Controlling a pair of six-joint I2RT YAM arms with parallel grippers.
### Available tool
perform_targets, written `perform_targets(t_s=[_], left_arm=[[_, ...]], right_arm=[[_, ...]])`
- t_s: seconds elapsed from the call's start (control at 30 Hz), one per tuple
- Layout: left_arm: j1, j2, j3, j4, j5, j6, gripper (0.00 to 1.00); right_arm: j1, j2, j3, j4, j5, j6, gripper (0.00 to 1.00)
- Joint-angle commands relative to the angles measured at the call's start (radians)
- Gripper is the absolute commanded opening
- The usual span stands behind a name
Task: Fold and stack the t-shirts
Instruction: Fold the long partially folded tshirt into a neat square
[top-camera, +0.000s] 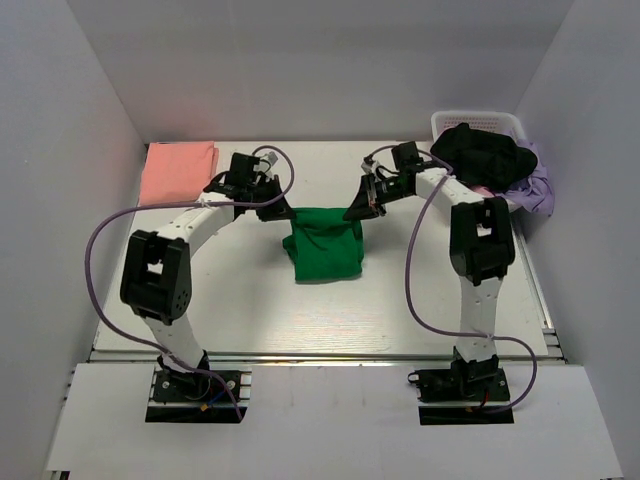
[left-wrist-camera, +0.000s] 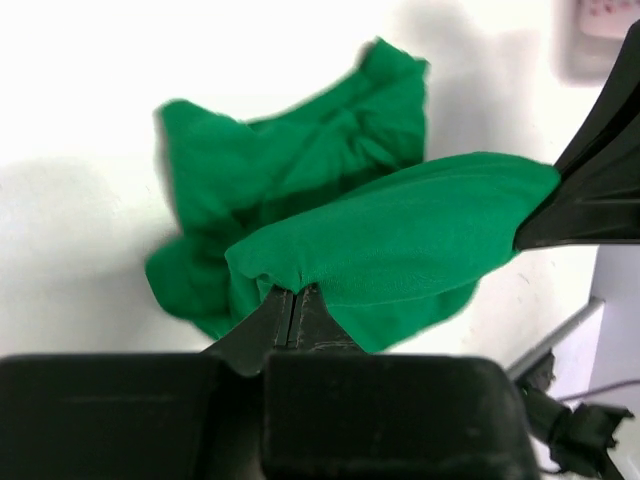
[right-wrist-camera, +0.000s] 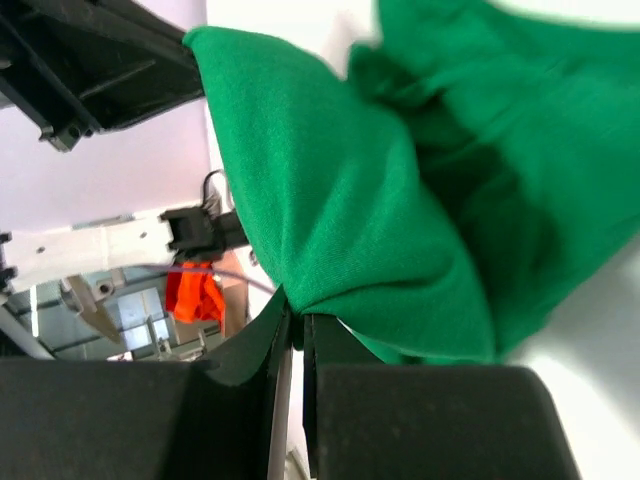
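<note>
The bright green t-shirt (top-camera: 324, 243) hangs bunched between my two grippers above the middle of the table. My left gripper (top-camera: 277, 211) is shut on its left top edge; in the left wrist view the cloth (left-wrist-camera: 400, 240) stretches from my left gripper (left-wrist-camera: 292, 300) to the right gripper's black fingers (left-wrist-camera: 590, 190). My right gripper (top-camera: 357, 211) is shut on the right top edge; the cloth (right-wrist-camera: 340, 200) fills the right wrist view above my right gripper (right-wrist-camera: 295, 322). The salmon-pink t-shirt (top-camera: 179, 168) lies folded flat at the table's back left corner.
A white basket (top-camera: 480, 128) at the back right holds black cloth (top-camera: 484, 152) and lilac cloth (top-camera: 534, 186). White walls close in the table on three sides. The table's metal front edge (top-camera: 320, 355) runs across in front of the arm bases.
</note>
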Motion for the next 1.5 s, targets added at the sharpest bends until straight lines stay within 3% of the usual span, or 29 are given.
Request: perform_targets(t_s=[0.0, 0.07, 0.17, 0.2, 0.23, 0.3, 0.43, 0.5, 0.63, 0.87, 1.03, 1.17, 1.3, 1.47], left_arm=[[0.018, 0.032, 0.042, 0.107, -0.005, -0.004, 0.00], [0.027, 0.059, 0.042, 0.136, -0.023, -0.013, 0.00], [0.036, 0.124, 0.117, 0.115, -0.034, -0.013, 0.00], [0.037, 0.133, 0.147, 0.106, -0.049, -0.013, 0.27], [0.037, 0.133, 0.158, 0.106, -0.049, -0.002, 0.54], [0.046, 0.145, 0.172, 0.094, -0.049, 0.007, 0.99], [0.046, 0.109, 0.160, 0.067, -0.083, 0.026, 1.00], [0.046, 0.084, 0.113, 0.104, -0.083, 0.047, 1.00], [0.023, 0.075, 0.112, 0.150, 0.021, 0.092, 1.00], [0.014, 0.151, 0.143, 0.233, 0.136, 0.072, 1.00], [0.014, 0.249, 0.154, 0.281, 0.167, 0.047, 1.00], [0.014, 0.306, 0.108, 0.386, 0.167, 0.012, 1.00], [0.032, 0.374, 0.097, 0.384, 0.156, -0.010, 1.00], [0.043, 0.392, 0.088, 0.333, 0.069, 0.013, 1.00]], right_arm=[[-0.011, 0.054, 0.119, 0.049, 0.021, -0.024, 0.01], [-0.014, 0.114, 0.162, 0.077, 0.038, -0.055, 0.05], [-0.014, 0.184, 0.253, 0.101, 0.058, -0.071, 0.21], [-0.016, 0.199, 0.295, 0.102, 0.061, -0.069, 0.61], [-0.016, 0.221, 0.318, 0.098, 0.064, -0.078, 0.90], [-0.017, 0.242, 0.399, 0.051, 0.058, -0.107, 0.90], [-0.011, 0.166, 0.377, 0.042, 0.105, -0.151, 0.90], [-0.007, 0.091, 0.326, 0.025, 0.226, -0.177, 0.90], [0.002, -0.015, 0.213, 0.031, 0.330, -0.190, 0.90], [0.050, -0.041, 0.107, 0.106, 0.144, -0.187, 0.90], [0.070, 0.061, 0.153, 0.175, 0.095, -0.122, 0.90], [0.062, 0.165, 0.136, 0.394, 0.124, 0.052, 0.90], [0.045, 0.215, 0.053, 0.666, 0.240, 0.229, 0.90], [0.021, 0.261, -0.068, 0.741, 0.360, 0.418, 0.90]])
